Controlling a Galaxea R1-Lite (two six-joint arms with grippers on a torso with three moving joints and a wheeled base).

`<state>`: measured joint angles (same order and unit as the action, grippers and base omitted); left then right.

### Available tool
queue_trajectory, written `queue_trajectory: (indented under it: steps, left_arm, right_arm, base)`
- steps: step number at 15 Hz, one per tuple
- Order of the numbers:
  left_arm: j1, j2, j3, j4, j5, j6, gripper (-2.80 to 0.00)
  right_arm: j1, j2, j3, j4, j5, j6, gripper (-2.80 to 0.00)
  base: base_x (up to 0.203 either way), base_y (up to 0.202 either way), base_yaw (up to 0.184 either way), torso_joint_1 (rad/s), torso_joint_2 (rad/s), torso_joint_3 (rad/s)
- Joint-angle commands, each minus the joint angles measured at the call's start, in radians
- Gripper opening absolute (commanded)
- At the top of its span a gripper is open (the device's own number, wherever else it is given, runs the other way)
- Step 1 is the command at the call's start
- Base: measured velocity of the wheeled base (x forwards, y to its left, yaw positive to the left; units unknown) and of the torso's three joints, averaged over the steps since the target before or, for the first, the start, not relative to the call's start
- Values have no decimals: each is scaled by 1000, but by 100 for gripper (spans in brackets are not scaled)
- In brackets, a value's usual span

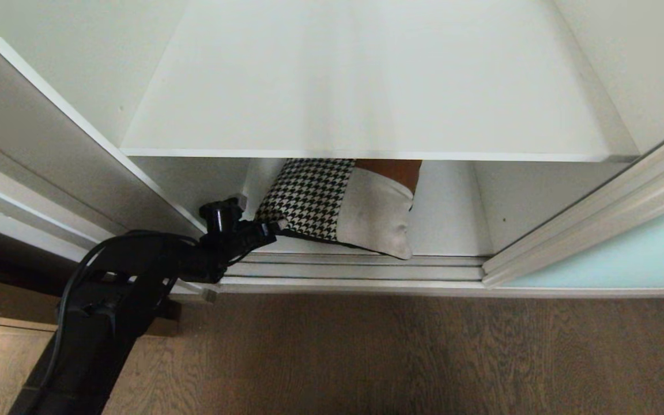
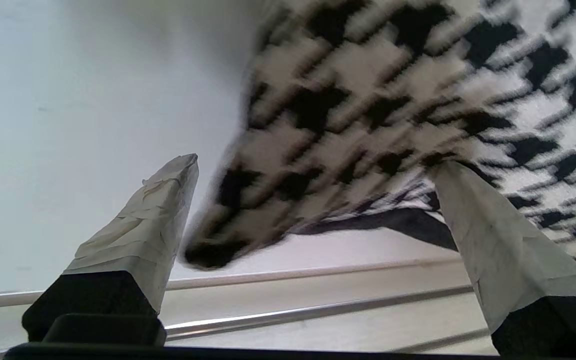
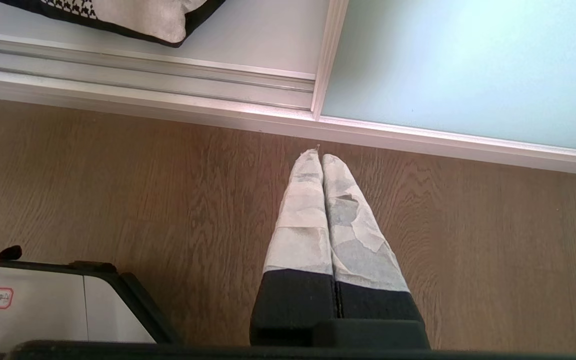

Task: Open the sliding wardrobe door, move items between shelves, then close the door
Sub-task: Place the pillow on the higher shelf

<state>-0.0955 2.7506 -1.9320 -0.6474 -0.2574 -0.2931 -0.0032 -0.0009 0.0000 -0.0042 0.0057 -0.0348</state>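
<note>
While the left gripper (image 1: 263, 229) reaches into the lowest wardrobe compartment, the cushion (image 1: 338, 204) lies directly ahead of it on the bottom board (image 1: 447, 230), beneath the upper shelf (image 1: 361, 86). In the head view the gripper sits at the cushion's near left corner, on the houndstooth side. The left wrist view shows its two taped fingers (image 2: 158, 220) spread wide, with that corner of the cushion (image 2: 393, 100) between them. One finger lies against the patterned fabric; the other stands apart from it, next to the white side wall (image 2: 68, 125). The claw is released and grips nothing.

Cushion condition:
- It stands tilted, its far edge hidden behind the upper shelf's front edge.
- The left part is black-and-white houndstooth; the right part is plain light grey-beige.
- A brown strip shows at the top right, just under the shelf edge.
- A black edge runs along the underside.
- Its near right corner reaches the sliding track (image 1: 361, 268).

The sliding wardrobe door (image 1: 626, 253) stands pushed to the right, its pale aqua panel clear of the compartment holding the cushion.

The right gripper (image 3: 320, 157) hangs over the wood floor (image 3: 118, 190) in front of the track, well apart from the cushion. Its taped fingers are pressed together, clenched on nothing. A corner of the robot's base (image 3: 43, 305) shows beside it.
</note>
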Motion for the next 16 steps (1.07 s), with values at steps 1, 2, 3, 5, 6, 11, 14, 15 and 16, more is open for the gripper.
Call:
queue_trajectory:
  steps: [1,2,3,5,6,11,14,15,16]
  left_arm:
    - [-3,10,-4,-11,-3,-2,0]
    - [-3,4,-4,-14,-5,-3,0]
    - [-4,0,-4,-16,-4,-3,-280]
    - [-4,-11,-4,-24,-5,-4,-280]
    - [-4,-11,-4,-44,-2,-3,-280]
    - [-4,0,-4,-72,-19,-1,-280]
    - [-13,-9,10,-64,-15,-7,-280]
    - [-14,-18,27,-62,-14,-9,-280]
    - [-15,-41,63,-57,-16,-11,-280]
  right_arm:
    - [0,-1,0,0,0,0,-280]
    - [0,-1,0,0,0,0,-280]
    - [0,-1,0,0,0,0,-280]
    - [0,-1,0,0,0,0,-280]
    - [0,-1,0,0,0,0,-280]
    - [0,-1,0,0,0,0,-280]
    - [0,-1,0,0,0,0,-280]
    - [0,-1,0,0,0,0,-280]
    - [0,-1,0,0,0,0,-280]
  base:
    - [0,0,0,0,0,0]
    - [0,0,0,0,0,0]
    - [0,0,0,0,0,0]
    - [0,0,0,0,0,0]
    - [0,0,0,0,0,0]
    - [0,0,0,0,0,0]
    - [0,0,0,0,0,0]
    - [0,0,0,0,0,0]
    - [0,0,0,0,0,0]
